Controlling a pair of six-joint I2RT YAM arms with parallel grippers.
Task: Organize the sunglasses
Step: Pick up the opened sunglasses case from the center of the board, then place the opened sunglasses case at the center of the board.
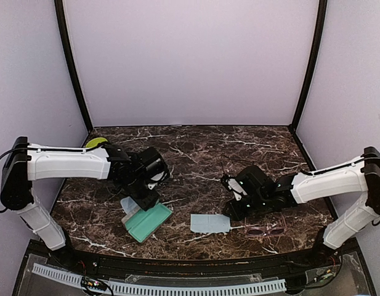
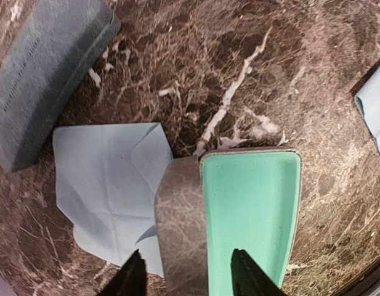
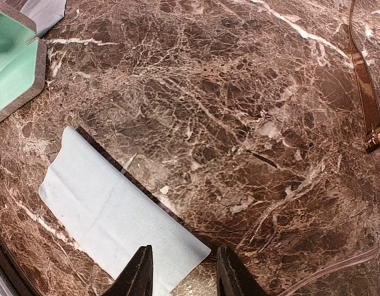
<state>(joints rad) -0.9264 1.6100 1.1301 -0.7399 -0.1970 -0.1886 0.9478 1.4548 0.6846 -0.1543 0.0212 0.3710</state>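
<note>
Open green case point(image 2: 251, 209), grey case point(image 2: 45, 74), blue cloth point(image 2: 106, 179)
</note>
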